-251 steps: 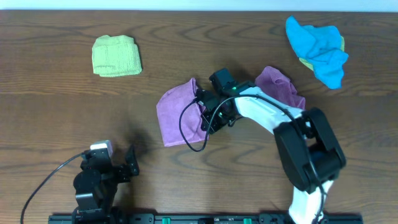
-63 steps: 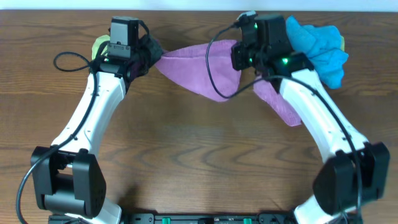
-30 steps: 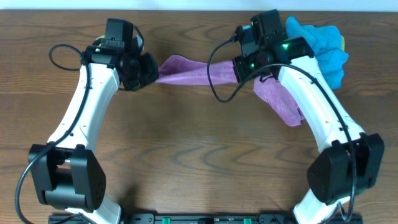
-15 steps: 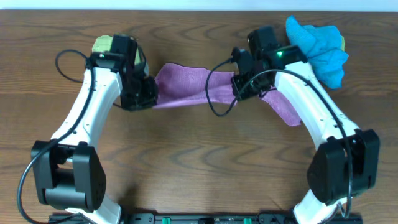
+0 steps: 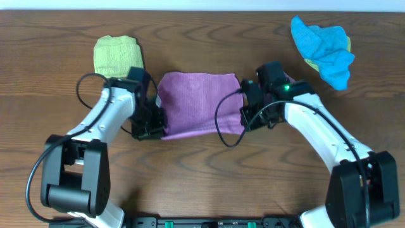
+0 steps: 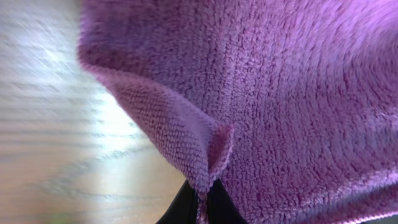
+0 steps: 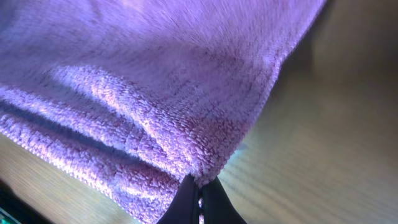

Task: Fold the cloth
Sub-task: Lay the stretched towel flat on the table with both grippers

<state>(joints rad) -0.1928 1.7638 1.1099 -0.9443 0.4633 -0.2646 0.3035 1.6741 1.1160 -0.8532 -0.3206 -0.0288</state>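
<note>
The purple cloth (image 5: 199,101) is seen stretched with its near edge lifted over the middle of the table (image 5: 202,183), long axis left to right. Its near corners are pinched by the left tool (image 5: 150,130) and right tool (image 5: 248,120); the free edge lies toward the far edge.

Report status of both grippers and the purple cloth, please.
Left gripper and right gripper: jaws shut on near corners of purple cloth. Cloth's near edge held up above table. Green cloth and blue cloth lie apart, not in the way.

Wood table (image 5: 202,183) bears purple cloth (image 5: 199,104), green cloth (image 5: 115,56) (folded), blue cloth (image 5: 323,44).
</note>
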